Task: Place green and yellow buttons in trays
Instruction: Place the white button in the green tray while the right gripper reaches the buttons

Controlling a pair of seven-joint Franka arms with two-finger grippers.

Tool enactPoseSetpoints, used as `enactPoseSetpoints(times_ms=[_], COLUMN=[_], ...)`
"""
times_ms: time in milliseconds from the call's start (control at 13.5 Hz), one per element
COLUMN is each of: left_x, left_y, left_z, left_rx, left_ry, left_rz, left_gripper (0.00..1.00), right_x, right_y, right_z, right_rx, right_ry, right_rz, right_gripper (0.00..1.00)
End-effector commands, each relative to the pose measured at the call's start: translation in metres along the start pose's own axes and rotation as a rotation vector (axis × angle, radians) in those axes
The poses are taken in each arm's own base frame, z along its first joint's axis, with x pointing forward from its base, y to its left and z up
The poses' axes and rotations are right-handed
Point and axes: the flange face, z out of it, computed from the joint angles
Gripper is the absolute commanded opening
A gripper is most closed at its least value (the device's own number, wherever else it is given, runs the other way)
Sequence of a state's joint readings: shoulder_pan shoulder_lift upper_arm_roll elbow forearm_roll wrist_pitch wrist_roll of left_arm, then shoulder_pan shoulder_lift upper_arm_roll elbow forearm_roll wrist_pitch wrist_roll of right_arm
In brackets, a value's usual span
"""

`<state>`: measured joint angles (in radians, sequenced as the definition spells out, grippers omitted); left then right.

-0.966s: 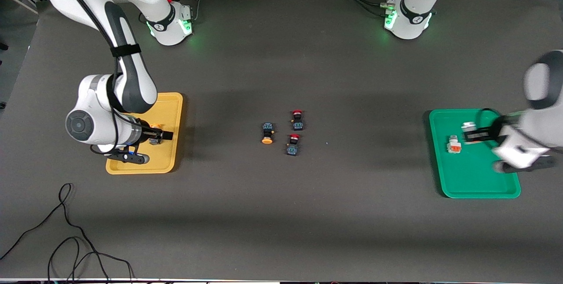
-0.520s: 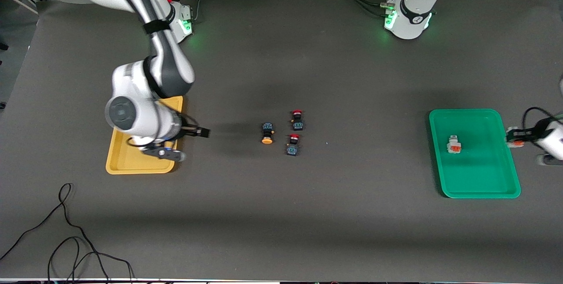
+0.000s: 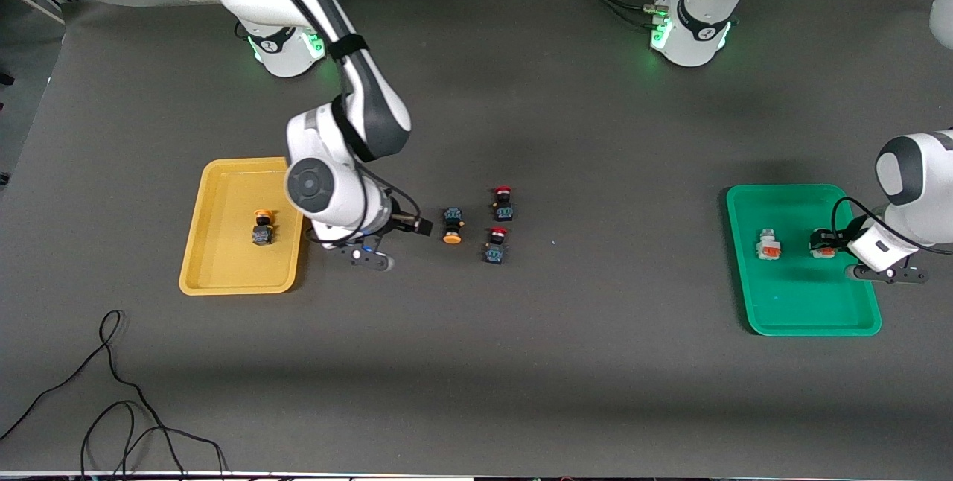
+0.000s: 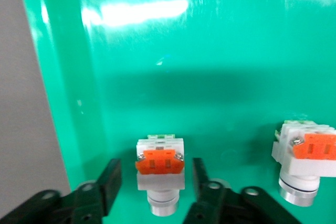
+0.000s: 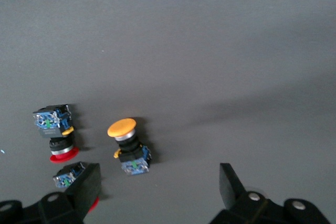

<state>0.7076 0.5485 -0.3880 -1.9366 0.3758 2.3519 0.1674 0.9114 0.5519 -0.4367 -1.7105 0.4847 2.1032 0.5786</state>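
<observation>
Nearest the front camera among the small things on the dark table [image 3: 521, 362] is a red-capped button [image 3: 496, 244], with a yellow-capped button [image 3: 452, 225] a little farther up and toward the right arm's end, and a second red-capped button [image 3: 504, 203] farther still. My right gripper [image 3: 424, 227] hovers just beside that yellow-capped button, over bare table, fingers [image 5: 231, 186] spread wide with nothing between them. Toward the right arm's end, the yellow tray [image 3: 223, 272] holds another yellow-capped button [image 3: 261, 228], lying apart from the rim. At the left arm's end, my left gripper [image 3: 821, 243] is low in the green tray [image 3: 811, 310], its fingers [image 4: 111, 179] set on either side of a pale button [image 4: 159, 174] with an orange block; a gap shows on both sides, so they are loosened, not pinching it. A second pale button [image 3: 768, 245] lies near it in the same tray, toward the table's middle.
</observation>
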Motion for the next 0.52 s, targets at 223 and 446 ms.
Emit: enactPoseSetpoints(times_ms=[223,446], left_x=[0.012,0.001], left_y=[-0.039,-0.045], left_z=[-0.17,-0.273], left_rx=[0.018,-0.059], left_ry=[-0.128,-0.135], left_rz=[-0.013,-0.078], left_gripper=[1.0,1.0], right_x=[-0.027,-0.034], right_y=[-0.046,-0.051], right_z=[0.074,0.105], right_rx=[0.079,0.062], right_ry=[0.039,0.054], right_rz=[0.034,0.005], right_gripper=[1.0,1.0])
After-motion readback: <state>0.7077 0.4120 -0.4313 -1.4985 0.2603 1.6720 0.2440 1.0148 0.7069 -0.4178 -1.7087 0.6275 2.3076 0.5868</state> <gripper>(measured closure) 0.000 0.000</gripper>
